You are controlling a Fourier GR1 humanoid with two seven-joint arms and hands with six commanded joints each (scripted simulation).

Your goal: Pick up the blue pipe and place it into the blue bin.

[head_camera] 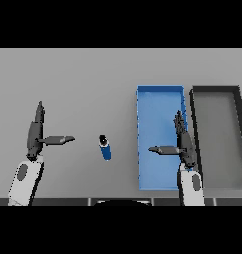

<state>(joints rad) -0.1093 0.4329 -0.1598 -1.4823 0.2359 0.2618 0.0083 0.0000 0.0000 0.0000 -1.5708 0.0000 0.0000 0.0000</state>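
A short blue pipe (105,147) with a dark end lies on the grey table, near the middle. To its right stands the blue bin (158,106), long and rectangular, with nothing inside. My right hand (182,141) hovers over the bin's right part, fingers straight, thumb pointing left, holding nothing. My left hand (35,134) is at the far left, well clear of the pipe, with straight fingers and its thumb stretched toward the pipe.
A dark grey bin (194,106) stands directly right of the blue bin, almost touching it. The table's (73,79) front edge runs close below both forearms.
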